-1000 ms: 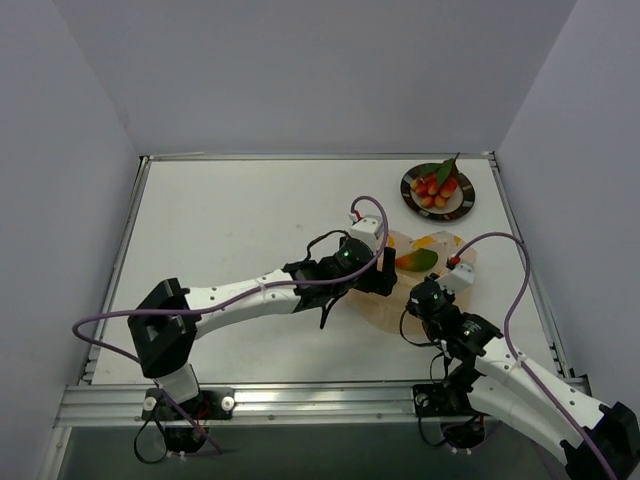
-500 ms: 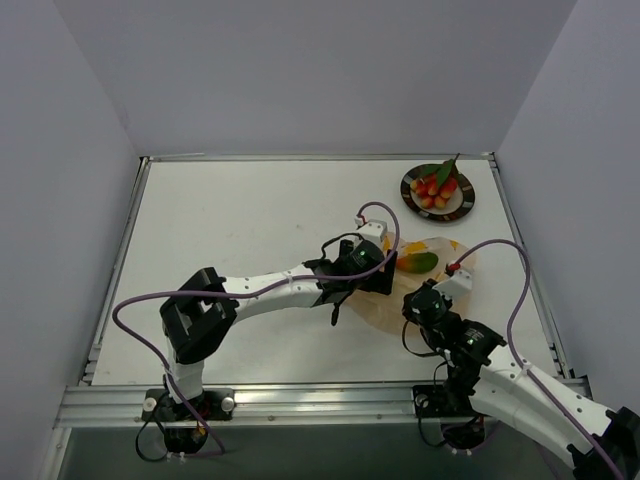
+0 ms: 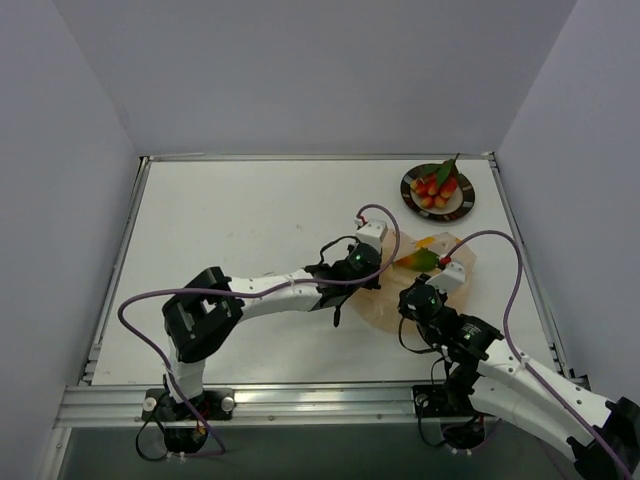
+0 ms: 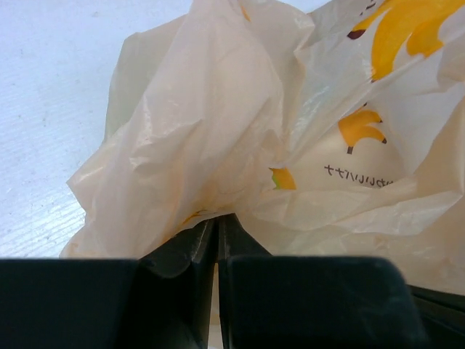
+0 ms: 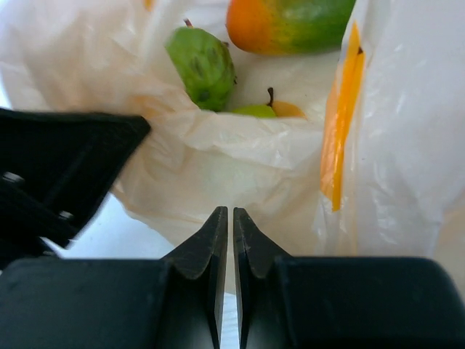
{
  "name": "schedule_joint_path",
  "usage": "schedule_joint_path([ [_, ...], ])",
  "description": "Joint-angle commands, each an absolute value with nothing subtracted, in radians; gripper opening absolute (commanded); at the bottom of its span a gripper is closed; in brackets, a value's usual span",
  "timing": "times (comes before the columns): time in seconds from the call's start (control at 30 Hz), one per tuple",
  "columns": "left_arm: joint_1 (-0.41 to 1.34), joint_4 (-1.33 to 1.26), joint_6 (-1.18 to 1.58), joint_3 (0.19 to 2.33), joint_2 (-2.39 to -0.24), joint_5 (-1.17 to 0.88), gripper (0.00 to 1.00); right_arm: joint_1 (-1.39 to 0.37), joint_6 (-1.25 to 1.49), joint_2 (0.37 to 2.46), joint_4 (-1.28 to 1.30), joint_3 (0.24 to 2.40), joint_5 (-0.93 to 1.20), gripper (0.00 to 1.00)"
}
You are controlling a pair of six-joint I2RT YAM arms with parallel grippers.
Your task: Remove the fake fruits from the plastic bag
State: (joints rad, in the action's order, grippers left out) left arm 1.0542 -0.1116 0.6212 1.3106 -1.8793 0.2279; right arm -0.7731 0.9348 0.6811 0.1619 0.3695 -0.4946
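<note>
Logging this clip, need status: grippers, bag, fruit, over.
Status: left gripper shut on plastic bag edge, right gripper shut but empty. Mango, green fruit inside bag; berry cluster out on plate. No obstruction seen.

a flat white rectangular tabletop (image 3: 230,230) fills the middle, edged by a thin grey metal rim (image 3: 310,157). plain pale lilac-grey walls (image 3: 300,70) rise at 9, 12 and 3 o'clock. a ribbed aluminium rail (image 3: 300,400) spans 6 o'clock. light is soft and even.
</note>
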Motion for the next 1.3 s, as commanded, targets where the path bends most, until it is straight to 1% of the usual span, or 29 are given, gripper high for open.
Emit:
schedule_joint_path([
  [0.0, 1.048, -0.21, 0.606, 1.261, -1.812, 0.207, 0.02, -0.758, 0.865, 0.718, 0.158, 0.457, -0.554, 0.05],
  [0.1, 1.051, -0.271, 0.606, 1.189, -1.76, 0.193, 0.02, -0.732, 0.819, 0.756, 0.158, 0.506, -0.567, 0.07],
  [0.3, 1.049, -0.377, 0.623, 1.062, -1.674, 0.16, 0.02, -0.614, 0.739, 0.87, 0.138, 0.561, -0.595, 0.13],
  [0.37, 1.046, -0.4, 0.633, 1.052, -1.672, 0.143, 0.02, -0.557, 0.7, 0.931, 0.108, 0.566, -0.549, 0.14],
  [0.47, 1.037, -0.431, 0.638, 1.065, -1.693, 0.106, 0.02, -0.5, 0.666, 0.985, 0.014, 0.569, -0.486, 0.15],
  [0.5, 1.034, -0.431, 0.638, 1.095, -1.701, 0.098, 0.02, -0.482, 0.655, 1.03, -0.048, 0.571, -0.473, 0.16],
  [0.57, 1.009, -0.44, 0.649, 1.135, -1.726, 0.06, 0.02, -0.433, 0.617, 1.106, -0.087, 0.603, -0.433, 0.17],
  [0.63, 0.983, -0.448, 0.658, 1.21, -1.744, 0.023, 0.02, -0.359, 0.586, 1.129, -0.127, 0.665, -0.419, 0.17],
  [0.73, 0.968, -0.437, 0.658, 1.305, -1.735, 0.0, 0.02, -0.334, 0.522, 1.066, -0.16, 0.721, -0.489, 0.18],
  [0.8, 0.974, -0.431, 0.655, 1.322, -1.714, -0.011, 0.02, -0.33, 0.473, 0.996, -0.158, 0.773, -0.529, 0.19],
  [0.93, 1.005, -0.494, 0.716, 1.247, -1.632, -0.02, 0.02, -0.328, 0.468, 0.919, -0.055, 0.825, -0.548, 0.2],
  [1.03, 1.028, -0.54, 0.774, 1.142, -1.617, -0.02, 0.02, -0.327, 0.517, 0.852, -0.005, 0.775, -0.542, 0.21],
  [1.07, 1.037, -0.543, 0.778, 1.091, -1.62, -0.009, 0.02, -0.327, 0.532, 0.816, 0.047, 0.756, -0.535, 0.21],
  [1.1, 1.048, -0.542, 0.781, 1.065, -1.621, -0.009, 0.02, -0.325, 0.567, 0.798, 0.061, 0.711, -0.528, 0.21],
  [1.2, 1.049, -0.563, 0.818, 0.953, -1.641, 0.018, 0.02, -0.325, 0.606, 0.74, 0.092, 0.609, -0.434, 0.21],
  [1.23, 1.049, -0.569, 0.825, 0.928, -1.649, 0.023, 0.02, -0.324, 0.612, 0.732, 0.091, 0.586, -0.348, 0.21],
  [1.27, 1.051, -0.574, 0.825, 0.908, -1.651, 0.026, 0.02, -0.327, 0.614, 0.721, 0.092, 0.568, -0.307, 0.21],
])
